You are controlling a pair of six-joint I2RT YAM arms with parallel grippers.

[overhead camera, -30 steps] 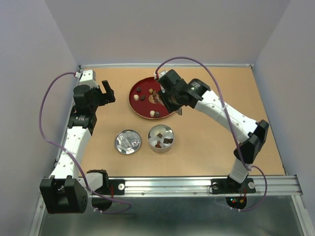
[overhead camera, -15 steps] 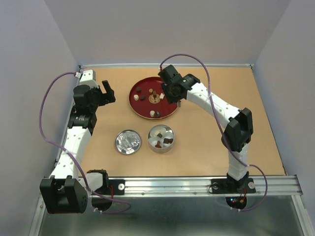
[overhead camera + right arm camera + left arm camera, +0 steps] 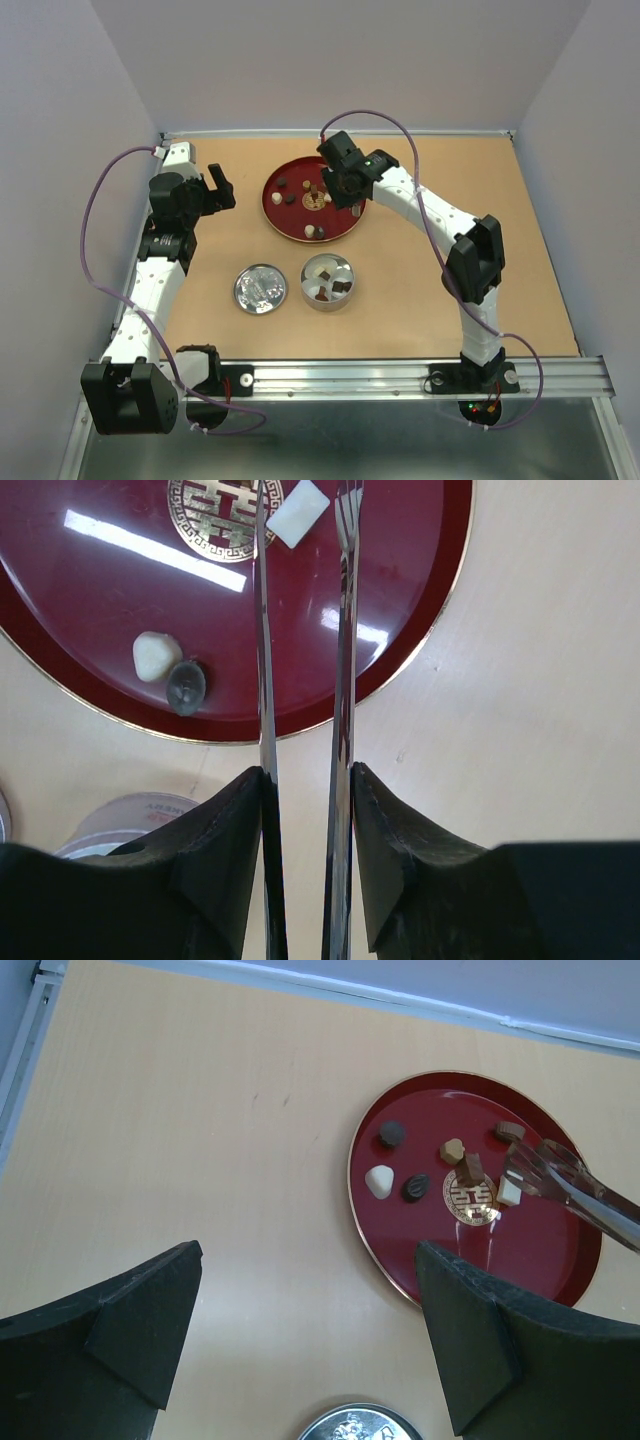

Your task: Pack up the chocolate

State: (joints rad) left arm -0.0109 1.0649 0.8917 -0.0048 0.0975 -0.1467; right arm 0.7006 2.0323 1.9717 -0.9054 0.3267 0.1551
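- Left fingers [image 3: 130,1330]: spread as wide as they go, holding nothing, parked on the left of the tan wooden surface [image 3: 420,300], well apart from the plate. No job in this step, so leave them there.
- Round silver tin lid [image 3: 260,289]: flat on the surface, just left of the open round silver tin [image 3: 304,280]. The tin already holds a few brown and white pieces and is the drop target.
- Round red lacquer plate [image 3: 540,1250] with a gold emblem: the loose chocolate sits here, dark, brown, tan and white pieces around the centre.
- Pick target, my read: the small cream-white square chocolate piece [image 3: 298,518], flat beside the emblem and between the tong tips.
- Long metal tongs [image 3: 262,680]: blades straddle that piece and the gap is wider than the piece. I can't tell the tip height above the plate.
- Right fingers [image 3: 215,860]: partly closed, clamped on the tong arms and nothing else.
- To do it well: centre the piece between the tips, then bring the tips down close to the plate before squeezing.
- Close slowly. The piece looks thin on a glossy plate and is likely to skid or flip.
- Small brown square piece [image 3: 472,1168] sits just beside it, so keep the blade off it.
- Lift straight up before moving to the tin.
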